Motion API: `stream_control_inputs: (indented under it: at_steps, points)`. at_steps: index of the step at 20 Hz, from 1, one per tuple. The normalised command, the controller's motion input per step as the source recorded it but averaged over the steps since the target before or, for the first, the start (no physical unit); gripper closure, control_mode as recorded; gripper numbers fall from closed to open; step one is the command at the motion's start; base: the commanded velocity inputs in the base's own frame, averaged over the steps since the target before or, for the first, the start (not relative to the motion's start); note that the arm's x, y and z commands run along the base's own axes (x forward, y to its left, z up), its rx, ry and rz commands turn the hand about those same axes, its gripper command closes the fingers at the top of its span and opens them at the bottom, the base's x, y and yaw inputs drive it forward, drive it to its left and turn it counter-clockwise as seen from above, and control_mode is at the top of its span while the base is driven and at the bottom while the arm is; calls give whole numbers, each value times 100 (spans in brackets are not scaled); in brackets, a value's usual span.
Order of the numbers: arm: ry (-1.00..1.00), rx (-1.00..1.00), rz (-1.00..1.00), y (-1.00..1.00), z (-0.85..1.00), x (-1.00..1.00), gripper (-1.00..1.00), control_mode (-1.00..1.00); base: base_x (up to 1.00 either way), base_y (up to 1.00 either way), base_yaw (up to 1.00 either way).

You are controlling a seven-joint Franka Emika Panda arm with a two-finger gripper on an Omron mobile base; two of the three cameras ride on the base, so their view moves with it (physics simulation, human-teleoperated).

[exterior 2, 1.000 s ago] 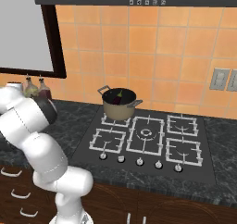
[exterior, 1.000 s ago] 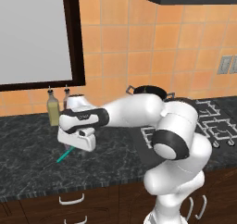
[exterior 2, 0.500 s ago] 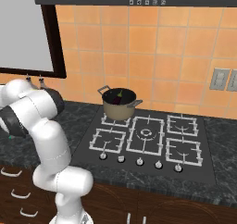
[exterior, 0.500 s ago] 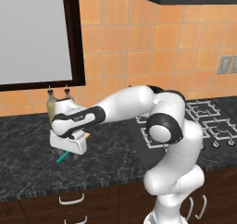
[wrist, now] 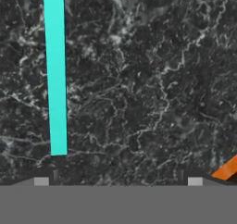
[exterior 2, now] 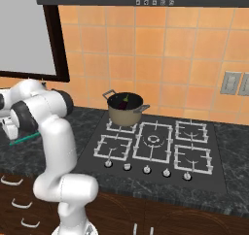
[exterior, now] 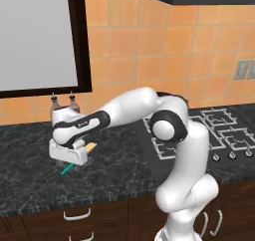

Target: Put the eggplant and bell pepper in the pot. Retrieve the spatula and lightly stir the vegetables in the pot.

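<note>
The dark bench (exterior: 30, 175) lies right under the end effector (exterior: 68, 154), and the pot (exterior 2: 125, 109) with the eggplant (exterior 2: 123, 101) inside sits well off to one side on the stove. To grab the spatula (wrist: 54, 70) well, I think the end effector should slide over until the teal handle sits between its fingers, then go down and squeeze. Its fingers are wide apart and hold nothing, and the handle lies by one fingertip, not in the middle.

Two bottles (exterior: 63, 104) on black counter (exterior: 30, 175) by wall, hob (exterior 2: 151, 146) w/ knobs.

A home kitchen: orange tiled wall (exterior 2: 160, 49), black five-burner gas hob (exterior 2: 153, 146) at centre, speckled dark stone counter (exterior: 30, 180), brownish-grey metal pot (exterior 2: 125, 110) on a burner.
</note>
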Motion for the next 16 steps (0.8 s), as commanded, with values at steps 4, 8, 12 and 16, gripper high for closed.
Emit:
stream_control_inputs:
  at_steps: [4,8,12,16]
  points:
    - [-9,0,0,2,-21,3,-100,-100,0,0,0]
    - [-13,0,0,0,-21,0,-100,-100,0,0,0]
    - [-6,3,0,0,-7,0,-100,-100,0,0,0]
    - [0,2,0,0,-9,3,-100,-100,0,0,0]
